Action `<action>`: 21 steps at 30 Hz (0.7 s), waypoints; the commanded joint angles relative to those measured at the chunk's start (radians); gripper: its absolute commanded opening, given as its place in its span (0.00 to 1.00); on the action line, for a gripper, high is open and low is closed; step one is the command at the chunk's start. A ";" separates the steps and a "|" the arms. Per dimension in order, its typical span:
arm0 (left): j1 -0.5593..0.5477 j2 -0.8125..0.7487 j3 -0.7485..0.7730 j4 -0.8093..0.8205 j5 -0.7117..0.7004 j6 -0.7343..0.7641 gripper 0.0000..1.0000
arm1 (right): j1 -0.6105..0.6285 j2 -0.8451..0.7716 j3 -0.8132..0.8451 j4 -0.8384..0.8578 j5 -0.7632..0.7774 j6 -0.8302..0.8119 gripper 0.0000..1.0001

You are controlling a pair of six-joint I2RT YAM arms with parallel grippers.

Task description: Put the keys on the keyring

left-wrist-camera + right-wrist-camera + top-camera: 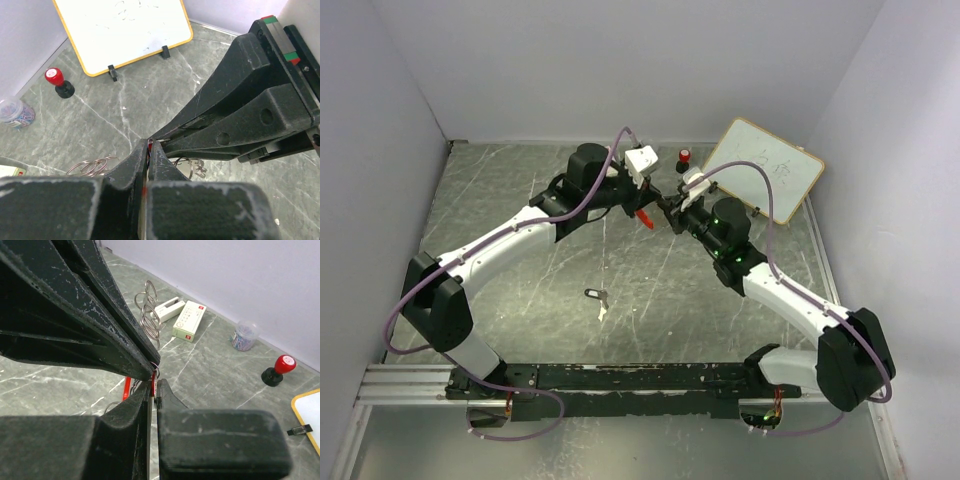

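My two grippers meet tip to tip above the middle back of the table. My left gripper point(654, 199) point(149, 146) is shut on a thin part of the keyring, with a sliver of red between its jaws. The keyring's curved red piece point(643, 215) point(127, 388) hangs below it, and a silver loop with chain point(192, 165) dangles under the tips. My right gripper point(668, 207) point(154, 384) is shut on a small flat red thing point(153, 381), apparently the red-headed key, held against the left fingertips. The black-headed key point(593, 293) lies on the table nearer the arms.
A white scrap point(603, 312) lies beside the black key. A red-topped black cylinder point(685, 155) point(59, 82) and a whiteboard point(765, 170) stand at the back. Loose silver rings point(92, 165) point(149, 305), white boxes point(189, 320) and a paper-clip jar point(244, 335) lie nearby.
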 commanded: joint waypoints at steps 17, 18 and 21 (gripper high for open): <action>-0.015 -0.119 -0.021 0.007 -0.178 0.006 0.63 | -0.005 -0.098 0.093 -0.147 0.143 0.005 0.00; -0.014 -0.124 -0.025 0.001 -0.189 0.011 0.63 | -0.005 -0.099 0.097 -0.156 0.143 -0.001 0.00; -0.013 -0.144 -0.045 0.003 -0.207 0.037 0.62 | -0.005 -0.098 0.108 -0.182 0.140 -0.013 0.00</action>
